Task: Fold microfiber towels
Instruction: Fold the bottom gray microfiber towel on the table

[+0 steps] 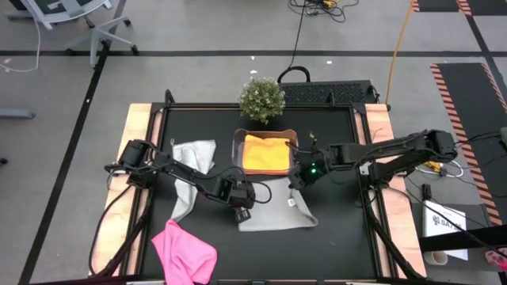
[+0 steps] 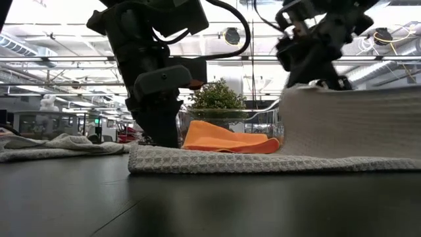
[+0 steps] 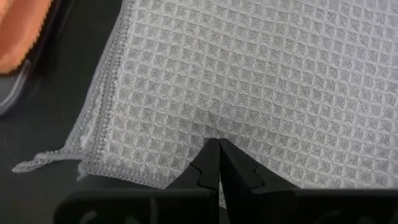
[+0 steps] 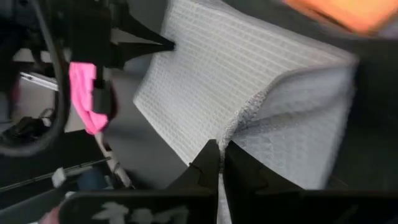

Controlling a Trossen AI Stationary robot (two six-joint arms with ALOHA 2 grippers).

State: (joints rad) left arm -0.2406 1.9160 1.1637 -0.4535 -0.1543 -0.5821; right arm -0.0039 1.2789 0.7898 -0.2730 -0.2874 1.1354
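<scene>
Grey waffle-weave cloth, one of the microfiber towels (image 1: 273,207), lies spread at the middle of the black bench (image 1: 333,142) as both arms work on it. The left gripper (image 1: 240,207) sits at the towel's left edge, its fingers (image 3: 208,163) together and pinching the fabric near a corner. The right gripper (image 1: 299,179) is at the towel's far right corner, its fingers (image 4: 210,163) likewise clamped on the cloth, which rises there in a raised fold, seen in the low view as a tall pale wall of fabric on the right.

Just behind the towel stands a clear plastic tub (image 1: 236,147) holding the orange-yellow towel (image 1: 264,153), which lies folded inside it. A second grey towel (image 1: 192,162) lies rumpled on the bench's left side, partly under the left arm. The pink towel (image 1: 184,250) lies crumpled at the bench's near left corner. A small potted plant (image 1: 262,98) stands at the far edge of the bench, behind the tub.
</scene>
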